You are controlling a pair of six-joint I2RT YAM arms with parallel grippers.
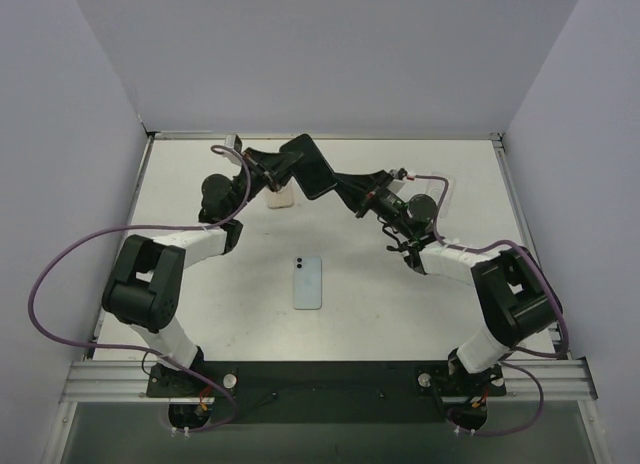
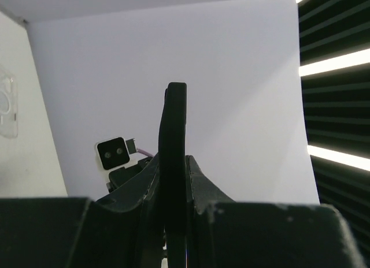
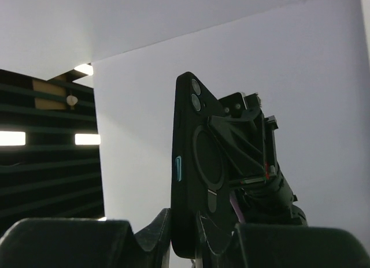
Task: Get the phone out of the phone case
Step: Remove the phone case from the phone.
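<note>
A black phone case [image 1: 310, 166] is held in the air over the back middle of the table. My left gripper [image 1: 290, 164] is shut on its left part and my right gripper [image 1: 342, 187] is shut on its right end. The left wrist view shows the case edge-on [image 2: 173, 129] between my left gripper [image 2: 173, 161]. The right wrist view shows the case's back [image 3: 193, 164] with a ring, two camera lenses and a blue side button, clamped by my right gripper [image 3: 182, 213]. A light blue phone [image 1: 308, 282] lies flat on the table's middle.
A clear case [image 1: 281, 196] lies on the table at the back right, by the right arm; it also shows in the left wrist view [image 2: 7, 109]. White walls enclose the table on three sides. The arm bases stand at the near edge.
</note>
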